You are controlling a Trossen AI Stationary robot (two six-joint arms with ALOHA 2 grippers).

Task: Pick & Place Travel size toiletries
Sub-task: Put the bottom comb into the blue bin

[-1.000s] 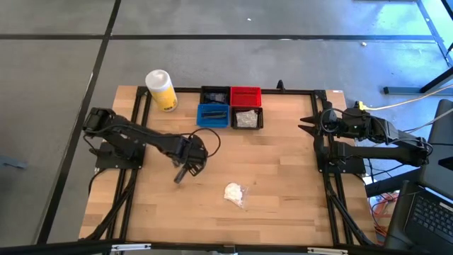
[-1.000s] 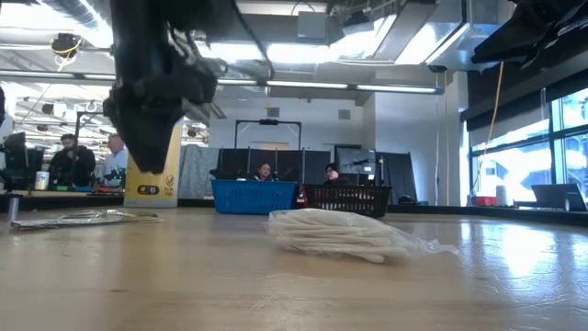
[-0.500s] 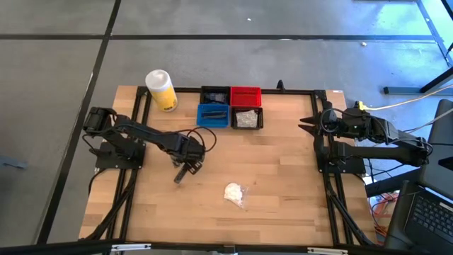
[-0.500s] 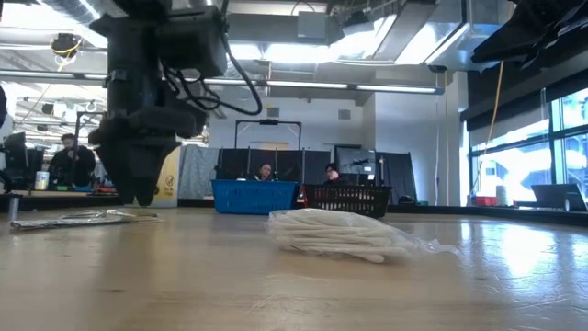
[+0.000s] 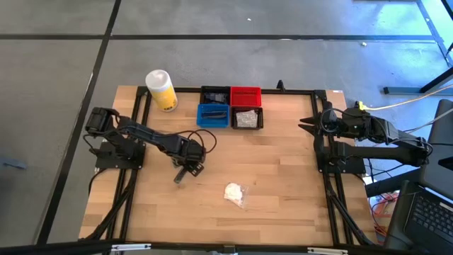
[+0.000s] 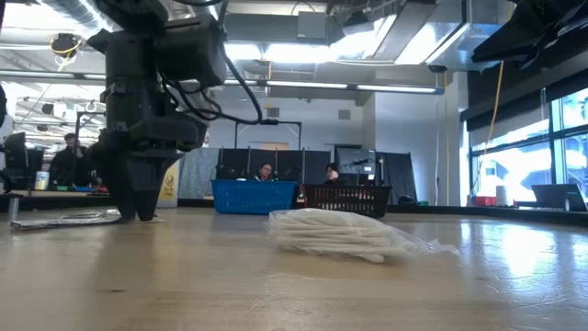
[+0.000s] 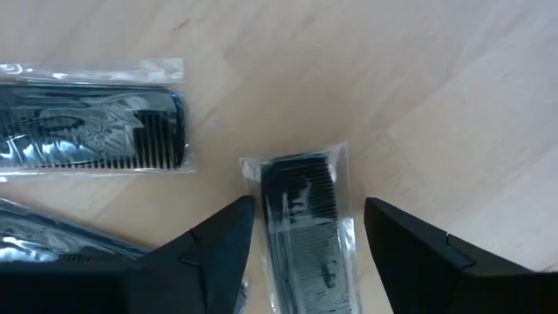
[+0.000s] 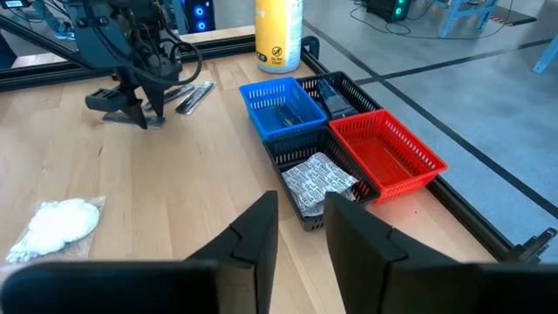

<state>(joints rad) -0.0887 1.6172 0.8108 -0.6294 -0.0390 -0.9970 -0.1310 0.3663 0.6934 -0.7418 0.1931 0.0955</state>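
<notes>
Three black combs in clear wrap lie flat on the wooden table near its left middle. My left gripper (image 7: pixel 309 214) points straight down over them, open, its fingertips low at the table (image 6: pixel 138 213). One wrapped comb (image 7: pixel 305 231) lies lengthwise between the two fingers. A second comb (image 7: pixel 87 135) and a third (image 7: pixel 52 244) lie beside it. A white wad in clear wrap (image 5: pixel 233 192) rests on the table nearer the front. My right gripper (image 5: pixel 308 126) waits raised at the right edge, open and with nothing in it.
At the table's far edge stand four small bins: a black one (image 5: pixel 214 95), a red one (image 5: pixel 245 95), a blue one (image 5: pixel 212 115) and a black one holding a crinkly packet (image 5: pixel 247 118). A yellow container (image 5: pixel 161 90) stands at the far left. People sit in the room beyond.
My left gripper has come down from well above the table to just over the wrapped combs, its fingertips now at table height. The combs and the white wad have stayed where they were.
</notes>
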